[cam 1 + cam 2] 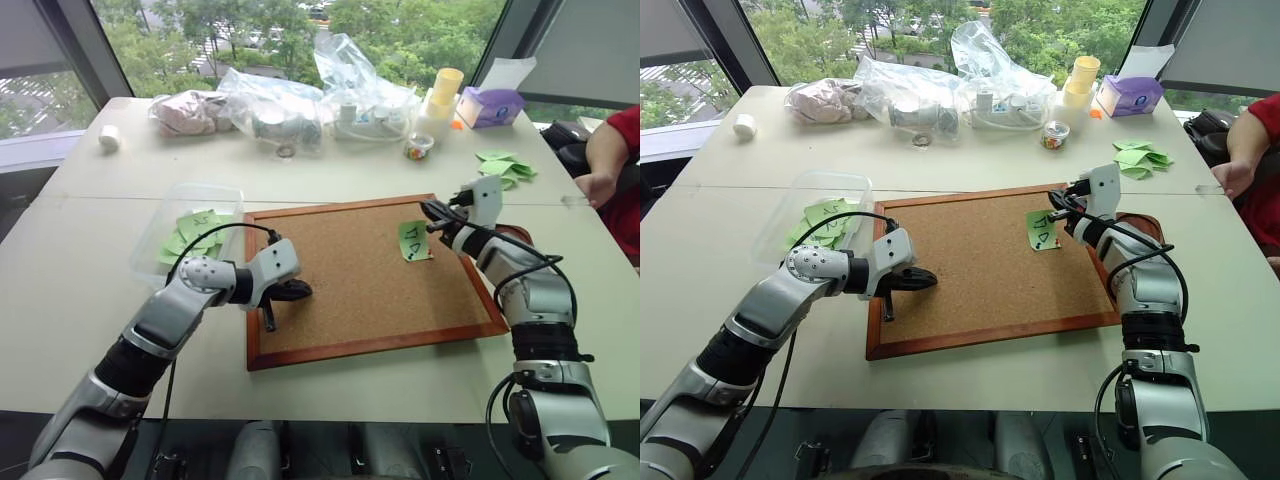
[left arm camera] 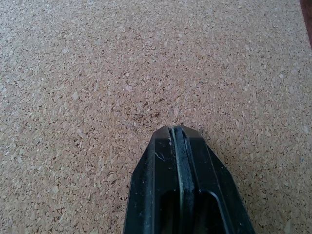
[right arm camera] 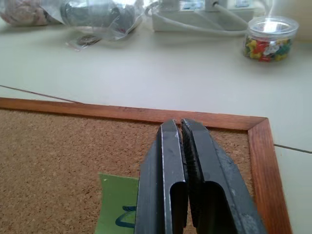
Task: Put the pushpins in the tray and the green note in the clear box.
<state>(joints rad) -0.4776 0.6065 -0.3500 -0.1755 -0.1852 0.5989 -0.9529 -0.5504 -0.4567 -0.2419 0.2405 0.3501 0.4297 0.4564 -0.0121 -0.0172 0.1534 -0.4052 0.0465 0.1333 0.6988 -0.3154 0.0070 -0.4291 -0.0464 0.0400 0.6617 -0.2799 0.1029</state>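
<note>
While the left gripper [image 1: 297, 291] rests closed and empty low over the corkboard [image 1: 360, 290] near its left frame, the right gripper [image 1: 432, 212] hangs above the board's far right corner, its fingers pressed together with nothing seen between them. Just below and beside that right gripper lies the green note [image 1: 414, 241], flat on the cork near the right edge, bearing dark hand-drawn marks that cannot be read as letters. Pushpins can be made out on the board at the note's lower edge. Behind the right forearm, a sliver of the reddish-brown tray [image 1: 1143, 225] shows just off the board's right side; its contents are hidden. Left of the board's far corner sits the clear box [image 1: 187, 231], holding several green notes already. Farther back, a heap of green paper pieces [image 1: 504, 167] lies on the table [image 1: 90, 270]. A small clear jar [image 3: 270, 38] holds mixed coloured pins. Along the far edge are clear plastic bags [image 1: 290, 100], a yellow cup stack [image 1: 444, 92] and a purple tissue box [image 1: 490, 105] whose print is illegible. A person's red sleeve [image 1: 618, 130] shows at the right.
</note>
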